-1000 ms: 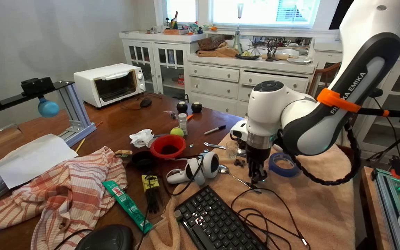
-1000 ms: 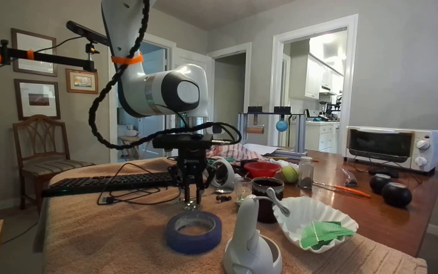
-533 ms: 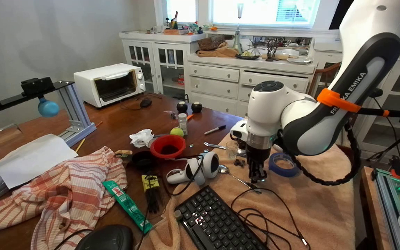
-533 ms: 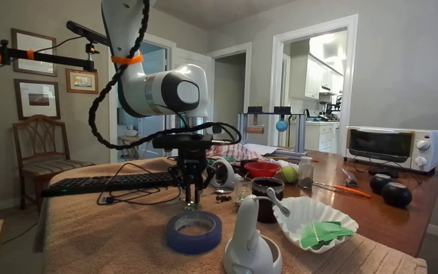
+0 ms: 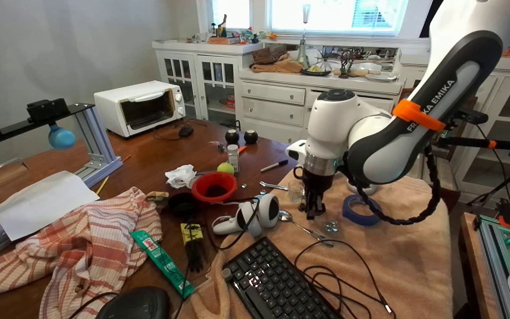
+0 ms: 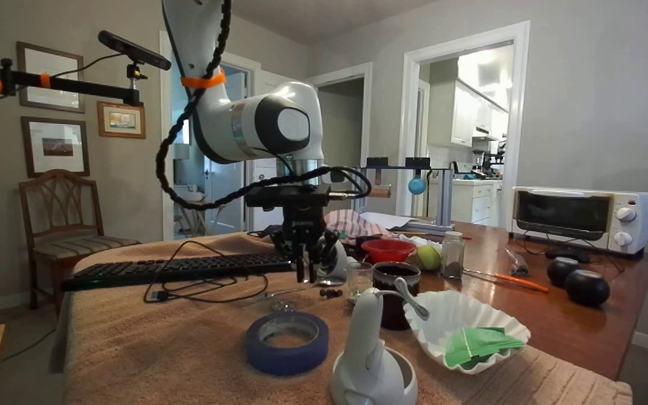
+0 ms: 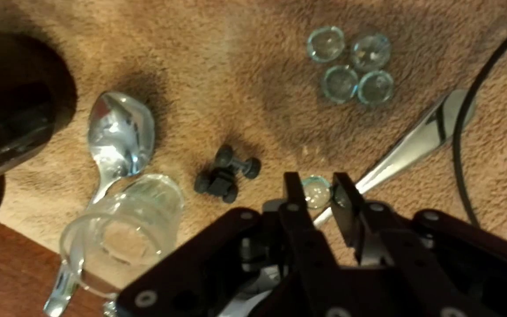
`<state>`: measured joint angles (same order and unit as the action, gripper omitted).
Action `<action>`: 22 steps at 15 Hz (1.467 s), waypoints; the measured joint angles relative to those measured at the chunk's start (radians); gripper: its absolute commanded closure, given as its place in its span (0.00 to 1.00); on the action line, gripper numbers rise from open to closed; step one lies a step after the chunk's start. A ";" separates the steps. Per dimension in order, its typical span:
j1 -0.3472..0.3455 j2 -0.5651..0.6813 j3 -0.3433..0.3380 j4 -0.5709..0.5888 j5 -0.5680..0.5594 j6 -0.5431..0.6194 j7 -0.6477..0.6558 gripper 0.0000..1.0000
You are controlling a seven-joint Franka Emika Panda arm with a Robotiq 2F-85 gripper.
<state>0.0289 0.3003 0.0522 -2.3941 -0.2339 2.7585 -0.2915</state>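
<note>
Raised now and shifted toward the glass cup (image 7: 159, 211), the tool (image 7: 317, 187) pinches a clear bead (image 7: 316, 192) above the towel (image 7: 218, 83), where four similar beads (image 7: 339, 85) lie in a cluster. Such smooth, rounded glass probably wants a steady, centred squeeze and slow travel, without jolts.

The white arm (image 5: 363, 113) has black panels (image 5: 481, 46) inset with grey, one lettered "EMIKA", an orange band (image 5: 419, 116), silver collar (image 5: 321, 164), ribbed black cable (image 6: 161, 169) and black pincer (image 7: 317, 187) with round screws (image 7: 146, 298).
</note>
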 measured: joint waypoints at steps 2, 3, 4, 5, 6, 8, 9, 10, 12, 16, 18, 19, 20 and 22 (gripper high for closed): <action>-0.009 -0.001 -0.003 0.036 0.024 -0.003 0.014 0.94; -0.015 -0.001 -0.003 0.054 0.039 -0.007 0.019 0.94; -0.020 -0.001 -0.003 0.072 0.056 -0.014 0.024 0.94; -0.025 -0.002 -0.003 0.090 0.073 -0.020 0.028 0.94; -0.029 -0.002 -0.004 0.106 0.085 -0.025 0.035 0.94; -0.034 -0.002 -0.010 0.133 0.102 -0.043 0.050 0.94; -0.034 -0.002 -0.014 0.144 0.103 -0.053 0.060 0.94; -0.034 -0.002 -0.020 0.152 0.103 -0.057 0.073 0.94; -0.034 -0.002 -0.032 0.163 0.102 -0.062 0.093 0.94; -0.032 -0.002 -0.054 0.173 0.096 -0.069 0.129 0.94; -0.032 -0.002 -0.060 0.173 0.092 -0.074 0.145 0.94; -0.032 -0.002 -0.063 0.173 0.089 -0.077 0.153 0.94; -0.031 -0.002 -0.065 0.173 0.086 -0.078 0.160 0.53; -0.025 -0.001 -0.074 0.173 0.067 -0.079 0.185 0.47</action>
<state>0.0034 0.2990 -0.0222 -2.2213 -0.1664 2.6799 -0.1069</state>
